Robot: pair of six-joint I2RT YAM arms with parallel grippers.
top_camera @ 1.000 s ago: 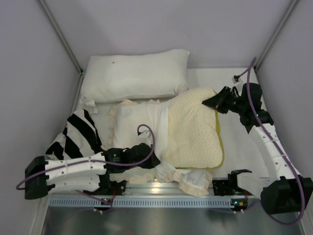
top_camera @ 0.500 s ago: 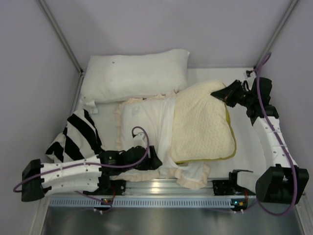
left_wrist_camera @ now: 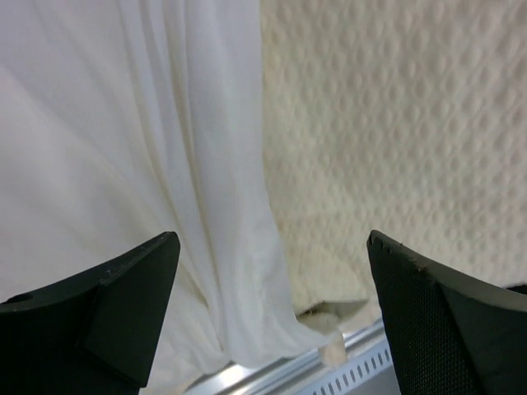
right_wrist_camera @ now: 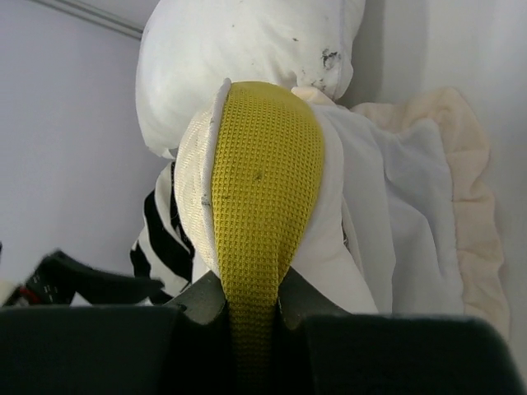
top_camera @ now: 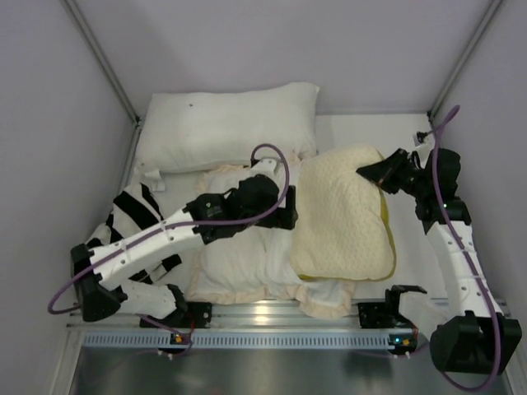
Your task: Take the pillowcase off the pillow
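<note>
While right claw (right_wrist_camera: 251, 311) pinches pillow (top_camera: 342, 218) edge (piping (right_wrist_camera: 259, 181)) | left claw (left_wrist_camera: 272, 309) agape above pillowcase (left_wrist_camera: 123, 123)

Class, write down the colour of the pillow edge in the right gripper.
Olive-yellow on the pillow; clearest in the right wrist view.

Dimpled, quilted matt cloth on the pillow (left_wrist_camera: 395, 123), waffle-woven yellow edging (right_wrist_camera: 259, 189). Smooth, thin white fabric on the pillowcase (left_wrist_camera: 123, 123). Shiny ribbed metal along the rail (top_camera: 272, 339).
</note>
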